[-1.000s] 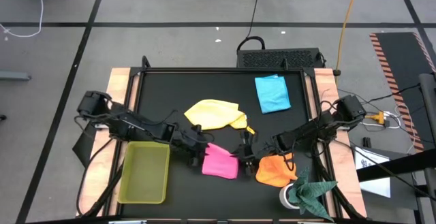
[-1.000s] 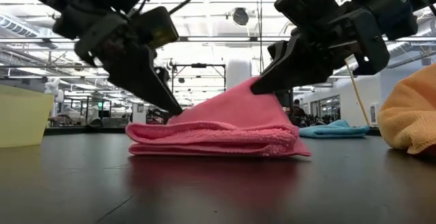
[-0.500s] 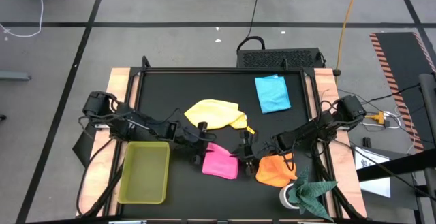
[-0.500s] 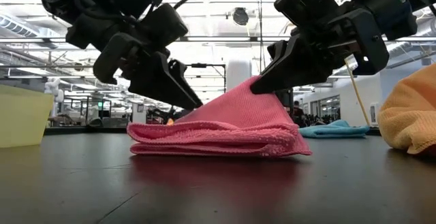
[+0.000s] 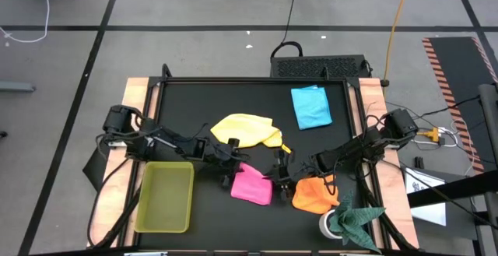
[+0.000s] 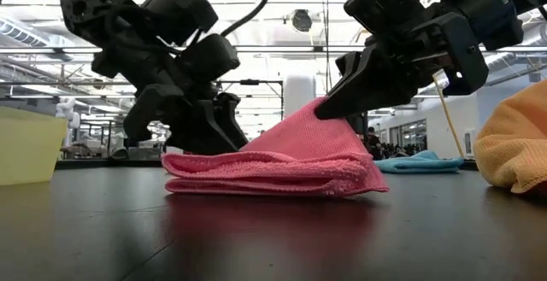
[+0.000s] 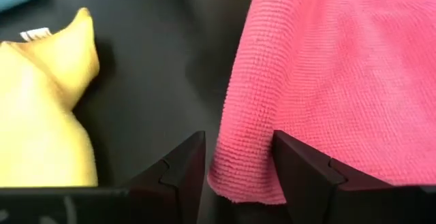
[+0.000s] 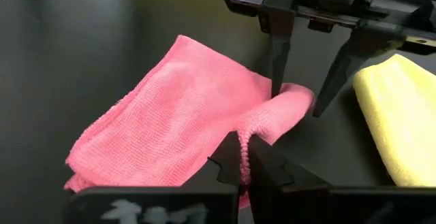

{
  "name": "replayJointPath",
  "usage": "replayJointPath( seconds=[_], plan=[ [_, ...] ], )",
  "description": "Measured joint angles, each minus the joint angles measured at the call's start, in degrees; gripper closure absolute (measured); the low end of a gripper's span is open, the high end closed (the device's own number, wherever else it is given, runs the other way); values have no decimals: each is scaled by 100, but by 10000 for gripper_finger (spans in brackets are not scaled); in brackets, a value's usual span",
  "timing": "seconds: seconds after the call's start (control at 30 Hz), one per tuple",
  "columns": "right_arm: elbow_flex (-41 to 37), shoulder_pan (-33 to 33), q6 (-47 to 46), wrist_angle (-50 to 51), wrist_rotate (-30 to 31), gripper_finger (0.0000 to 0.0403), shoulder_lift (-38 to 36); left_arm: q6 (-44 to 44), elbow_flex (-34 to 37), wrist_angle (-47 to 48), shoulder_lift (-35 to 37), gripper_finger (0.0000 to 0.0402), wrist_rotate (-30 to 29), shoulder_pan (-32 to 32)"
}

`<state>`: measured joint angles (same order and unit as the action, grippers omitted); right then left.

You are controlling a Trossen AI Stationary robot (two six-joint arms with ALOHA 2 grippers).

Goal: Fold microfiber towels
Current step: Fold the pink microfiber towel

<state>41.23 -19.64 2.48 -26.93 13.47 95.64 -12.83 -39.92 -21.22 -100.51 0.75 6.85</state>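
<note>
L gripper [image 5: 226, 165] backed off pink towel [image 5: 250, 186]; R gripper [image 5: 278, 178] pinches its edge.

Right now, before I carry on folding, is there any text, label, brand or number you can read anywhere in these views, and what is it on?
None can be read.
The small white tag on the yellow towel: any print is too small to read.
White marks on the left gripper's body, at the edge of its wrist view: cut off, unreadable.
White marks on the right gripper's body, in its wrist view: blurred, unreadable.

Folded pink towel [image 5: 251, 186] (one corner lifted), yellow [image 5: 243, 129], orange [image 5: 314, 194], blue [image 5: 311, 106]
</note>
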Motion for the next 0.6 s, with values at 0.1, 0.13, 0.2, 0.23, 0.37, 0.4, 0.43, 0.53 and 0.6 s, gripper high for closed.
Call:
replayJointPath(
  seconds=[0.1, 0.13, 0.2, 0.23, 0.37, 0.4, 0.43, 0.53, 0.6],
  plan=[
    [0, 0, -5, 42, 0, 403, 0, -33, -2, 117, -32, 229, 299, -63],
    [0, 0, -15, 43, -1, 403, 0, -79, -2, 157, -32, 229, 429, -69],
    [0, 0, -24, 63, -2, 403, 0, -147, -2, 247, -30, 229, 633, -81],
    [0, 0, -24, 67, 0, 403, 0, -147, -2, 287, -30, 229, 701, -78],
    [0, 0, -25, 79, 0, 403, 0, -97, -2, 374, -30, 232, 706, -74],
    [0, 0, -26, 105, 7, 403, 0, -64, -2, 410, -30, 238, 693, -74],
    [0, 0, -26, 141, 41, 403, 0, -55, -2, 468, -2, 247, 686, -73],
    [0, -34, -55, 269, 418, 403, 2, -56, -2, 744, 214, 291, 619, -72],
    [0, -69, -75, 349, 643, 403, 0, -54, -1, 1000, 398, 330, 495, -72]
  ],
)
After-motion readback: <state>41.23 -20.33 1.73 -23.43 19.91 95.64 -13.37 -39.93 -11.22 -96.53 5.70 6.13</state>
